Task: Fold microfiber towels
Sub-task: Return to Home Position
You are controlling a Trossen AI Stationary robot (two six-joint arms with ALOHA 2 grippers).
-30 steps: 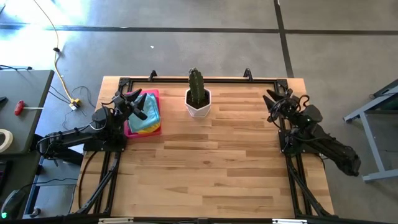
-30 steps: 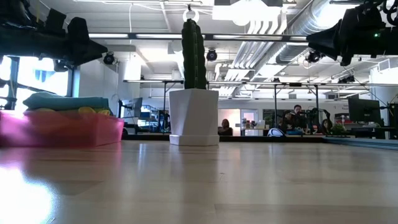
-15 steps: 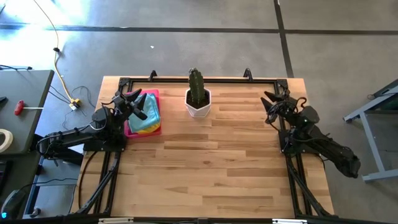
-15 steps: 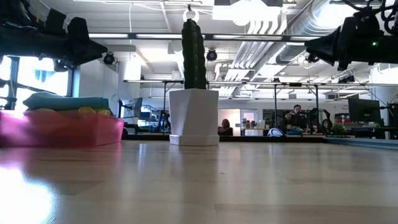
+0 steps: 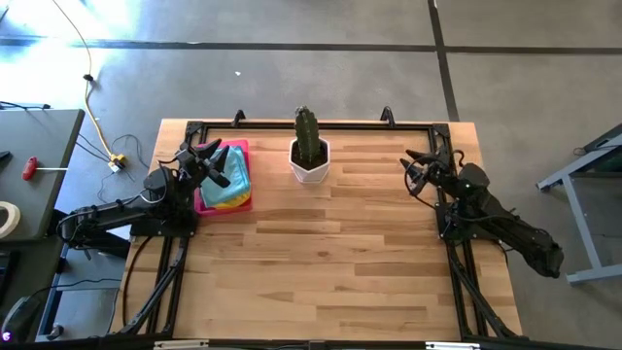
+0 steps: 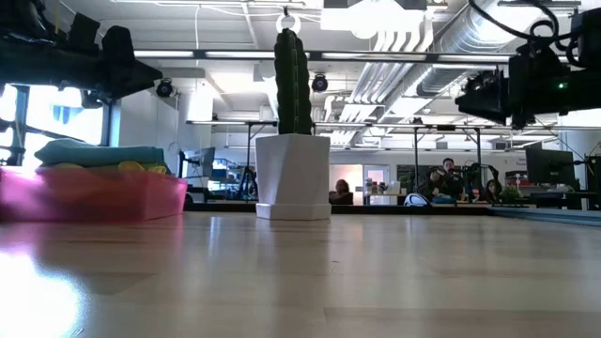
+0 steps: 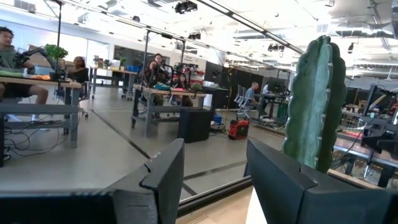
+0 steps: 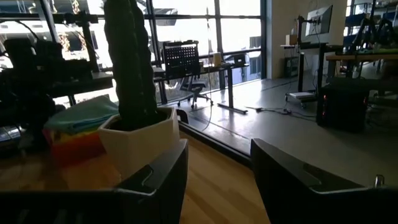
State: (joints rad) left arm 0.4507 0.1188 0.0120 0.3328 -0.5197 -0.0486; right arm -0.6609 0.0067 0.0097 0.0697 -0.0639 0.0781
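**A:** Wooden planks form the bench (image 5: 330,262), which we view from above with one dark arm at each side edge. What do we mark first?

**B:** We mark the microfiber towels (image 5: 233,178). They are a folded stack lying in the pink tray (image 5: 206,204) on the left part of the bench, with a blue-green cloth on top and yellow showing beneath it.

**A:** And the left gripper (image 5: 210,161)?

**B:** We find it raised over the tray's left side, above the stack and not touching it. From its wrist camera we see the two fingers (image 7: 163,174) spread, with nothing between them.

**A:** Where do we place the right gripper (image 5: 410,172)?

**B:** We place it near the right edge, held in the air and pointing towards the middle of the bench, well apart from the towels. Its fingers too stand apart and hold nothing.

**A:** What lies between the arms?

**B:** We see a green cactus (image 5: 308,131) upright in a white pot (image 5: 309,170), just beside the tray. Level across the bench we see an open workshop with people (image 6: 449,178) seated at desks.
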